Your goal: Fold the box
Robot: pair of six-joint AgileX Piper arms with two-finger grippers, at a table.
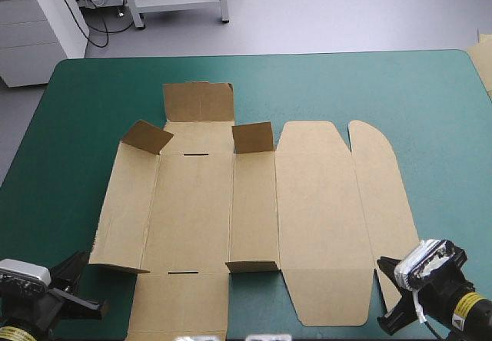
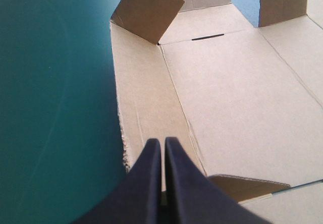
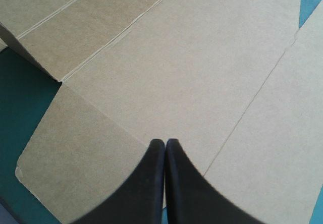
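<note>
Box (image 1: 254, 218) lies mostly flat at the centre of the desk (image 1: 430, 95), corner flaps (image 1: 146, 136) raised toward 11 o'clock. Left jaws at 7 o'clock, right jaws at 5 o'clock: both pressed together, empty. Folding barely begun; next likely raising a side wall.

Box (image 1: 192, 210) lay mid-table, mostly flat. Three flaps stood up along far side: far flap (image 1: 198, 101), corner flap (image 1: 146, 136), inner flap (image 1: 254, 137); low flap (image 1: 251, 266) rose at near side. Left wall (image 1: 127, 203) lifted slightly off cover. Lid panels (image 1: 315, 218) lay flat, open from above. Teal-green cover (image 1: 84, 110) bare left, far, right of box.
</note>
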